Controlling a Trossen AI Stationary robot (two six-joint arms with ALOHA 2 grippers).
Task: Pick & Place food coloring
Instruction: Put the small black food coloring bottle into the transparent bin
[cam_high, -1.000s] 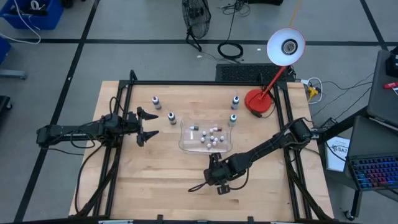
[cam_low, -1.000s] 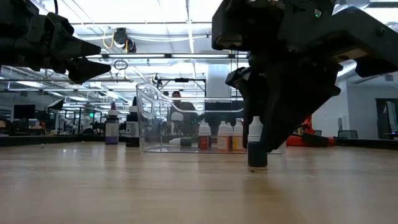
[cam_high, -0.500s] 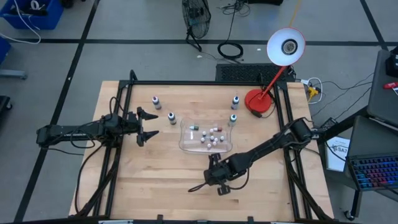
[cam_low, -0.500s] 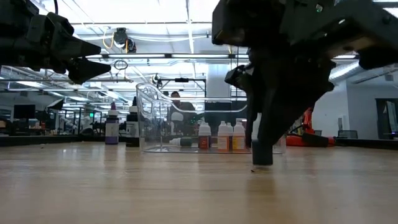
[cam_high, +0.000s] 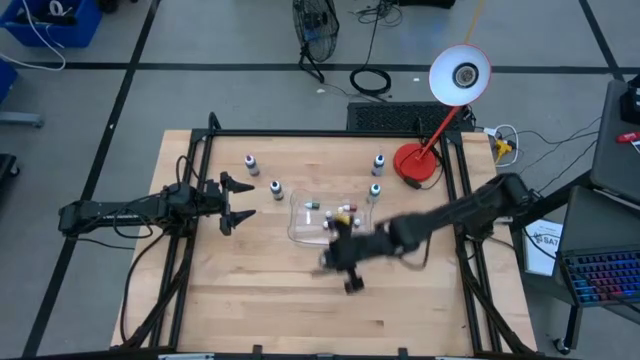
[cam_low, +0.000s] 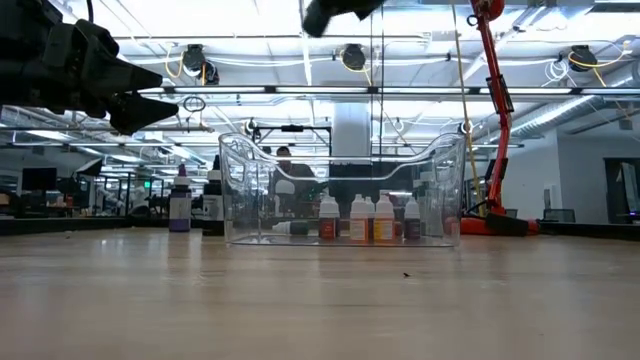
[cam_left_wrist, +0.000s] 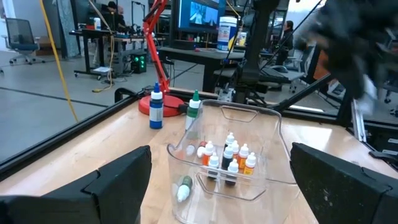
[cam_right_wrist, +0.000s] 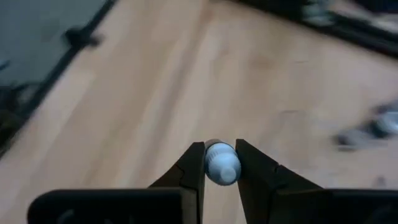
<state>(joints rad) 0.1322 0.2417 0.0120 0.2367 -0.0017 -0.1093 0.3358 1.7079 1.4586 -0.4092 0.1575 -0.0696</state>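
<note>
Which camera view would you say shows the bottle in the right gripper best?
The right wrist view: the small bottle sits sharp and centred between the right gripper fingers, pale end facing the camera. The high view shows only a motion-blurred gripper beside the clear tray; the low and left wrist views do not show the bottle.

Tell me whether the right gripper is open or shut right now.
Shut on a small bottle: in the right wrist view the right gripper's fingers press against both sides of its pale rounded end.
</note>
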